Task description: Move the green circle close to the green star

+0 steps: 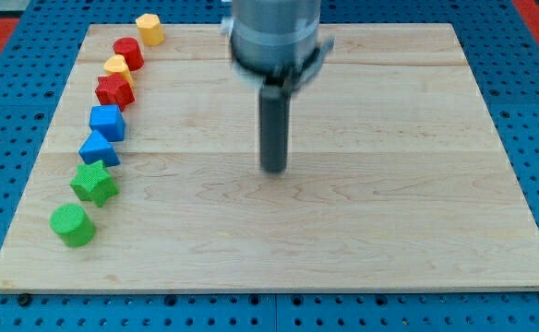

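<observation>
The green circle [72, 225] is a short green cylinder at the view's lower left, near the board's left edge. The green star [95, 183] sits just above and slightly right of it, with a small gap between them. My tip [274, 169] is at the board's middle, far to the right of both green blocks and touching no block.
A curved line of blocks runs up the left side: blue triangle [99, 148], blue cube [107, 122], red star [115, 90], yellow block [118, 66], red cylinder [128, 52], yellow hexagon [149, 29]. The wooden board [389, 231] lies on a blue pegboard.
</observation>
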{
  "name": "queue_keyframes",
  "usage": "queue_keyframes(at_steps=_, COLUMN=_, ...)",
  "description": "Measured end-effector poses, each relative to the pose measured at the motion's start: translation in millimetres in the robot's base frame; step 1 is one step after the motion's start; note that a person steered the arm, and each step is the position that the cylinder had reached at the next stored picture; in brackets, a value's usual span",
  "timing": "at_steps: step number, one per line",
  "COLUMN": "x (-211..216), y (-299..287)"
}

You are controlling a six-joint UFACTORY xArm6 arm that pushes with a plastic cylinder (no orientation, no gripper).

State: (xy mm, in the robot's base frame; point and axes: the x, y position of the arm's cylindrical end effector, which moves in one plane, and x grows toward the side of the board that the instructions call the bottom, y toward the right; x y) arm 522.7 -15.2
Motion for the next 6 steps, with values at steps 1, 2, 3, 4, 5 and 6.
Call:
queue_keyframes(at_steps=1, x=95.9, y=-50.2)
queue_keyframes(at_steps=2, x=95.7, y=-100.6)
queue_keyframes(at_steps=3, x=90.1, y=-189.3)
queue_keyframes(at_steps=4, x=62.9, y=-208.1)
queue_keyframes(at_steps=5, x=43.4, y=-216.5)
queue_keyframes(at_steps=6, x=43.6, y=-219.6)
